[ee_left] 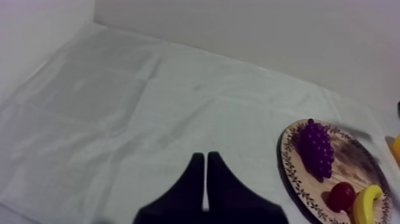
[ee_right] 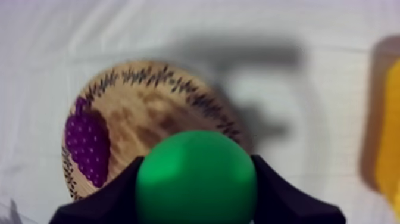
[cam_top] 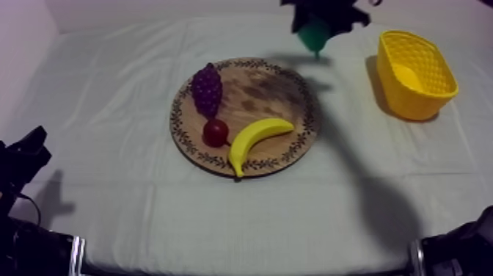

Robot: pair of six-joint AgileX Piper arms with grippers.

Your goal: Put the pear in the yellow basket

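The green pear (cam_top: pixel 316 34) hangs in the air behind the round wooden board (cam_top: pixel 286 92), held by my right gripper (cam_top: pixel 317 28), which comes in from the upper right. In the right wrist view the pear (ee_right: pixel 195 177) sits between the two black fingers (ee_right: pixel 107 199), over the board's rim (ee_right: pixel 172 83). The yellow basket (cam_top: pixel 415 73) stands at the right, apart from the pear; its edge (ee_right: pixel 390 137) shows beside the board. My left gripper (ee_left: pixel 206 179) rests low at the left, fingers together as a narrow wedge.
On the board lie a bunch of purple grapes (cam_top: pixel 207 88), a small red fruit (cam_top: pixel 215 132) and a banana (cam_top: pixel 257 139). Grapes (ee_left: pixel 315 149) and red fruit (ee_left: pixel 340 195) also appear past the left gripper. The left arm (cam_top: pixel 22 158) sits low left.
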